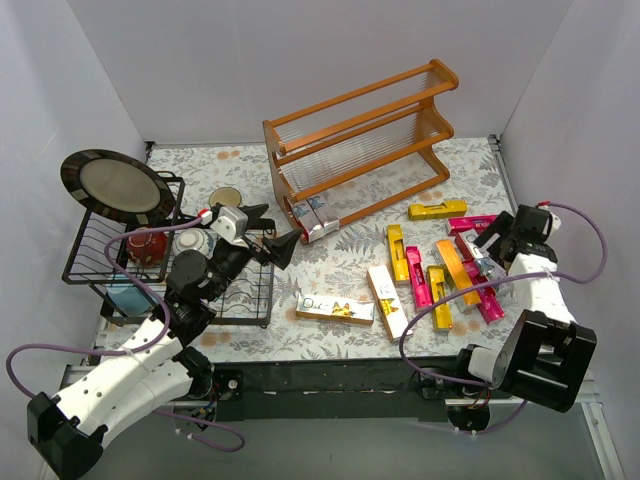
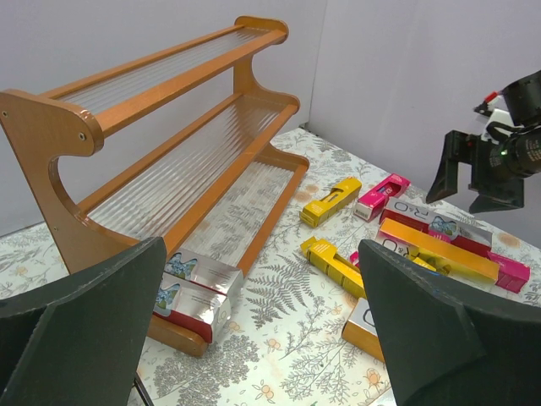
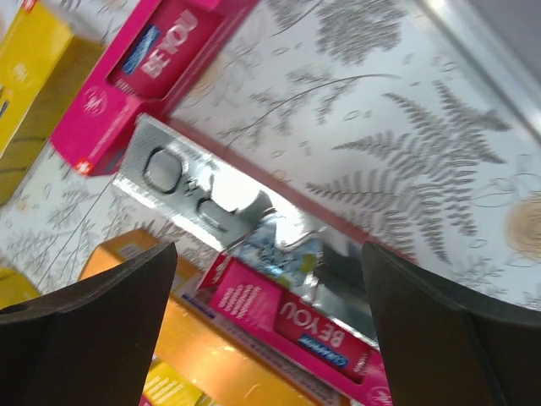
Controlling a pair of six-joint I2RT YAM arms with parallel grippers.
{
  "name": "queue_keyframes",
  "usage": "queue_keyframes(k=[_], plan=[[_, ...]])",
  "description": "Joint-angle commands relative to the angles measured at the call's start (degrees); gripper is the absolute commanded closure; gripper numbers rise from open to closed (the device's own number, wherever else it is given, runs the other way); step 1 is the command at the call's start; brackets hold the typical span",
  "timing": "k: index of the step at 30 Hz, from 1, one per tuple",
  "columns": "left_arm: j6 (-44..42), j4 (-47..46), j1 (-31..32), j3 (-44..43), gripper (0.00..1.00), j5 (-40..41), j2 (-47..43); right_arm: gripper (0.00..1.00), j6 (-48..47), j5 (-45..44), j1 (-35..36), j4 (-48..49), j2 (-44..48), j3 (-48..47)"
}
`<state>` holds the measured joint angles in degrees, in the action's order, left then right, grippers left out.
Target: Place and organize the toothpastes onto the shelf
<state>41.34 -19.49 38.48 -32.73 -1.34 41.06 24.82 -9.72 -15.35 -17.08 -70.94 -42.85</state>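
Observation:
The orange-brown shelf [image 1: 360, 140] stands at the back middle; two silver cartons [image 1: 312, 218] lie on the left end of its bottom tier, also in the left wrist view [image 2: 193, 292]. Several magenta, yellow and white toothpaste cartons [image 1: 440, 270] lie scattered on the table at the right, and one white carton [image 1: 335, 309] lies nearer the middle. My left gripper [image 1: 277, 240] is open and empty, just left of the shelf's lower end. My right gripper [image 1: 497, 240] is open, low over a silver carton [image 3: 228, 203] and a magenta carton [image 3: 313, 326].
A black wire dish rack [image 1: 170, 265] with a dark plate [image 1: 115, 186], cups and bowls stands at the left, under my left arm. White walls close in the table's left, back and right sides.

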Motion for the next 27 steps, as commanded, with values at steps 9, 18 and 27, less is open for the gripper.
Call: queue_keyframes(k=[9,18,27], plan=[[-0.8,0.4,0.3,-1.9,0.02,-0.8,-2.4,0.01,-4.7,12.7,-10.8,9.3,4.8,9.3],[-0.9,0.5,0.3,-2.0,0.02,-1.2,-2.8,0.05,-8.0,24.2,-10.8,13.6,6.1,13.0],[-0.6,0.5,0.3,-1.9,0.02,-1.6,-2.3,0.05,-10.3,32.4,-7.4,15.1,5.7,12.9]])
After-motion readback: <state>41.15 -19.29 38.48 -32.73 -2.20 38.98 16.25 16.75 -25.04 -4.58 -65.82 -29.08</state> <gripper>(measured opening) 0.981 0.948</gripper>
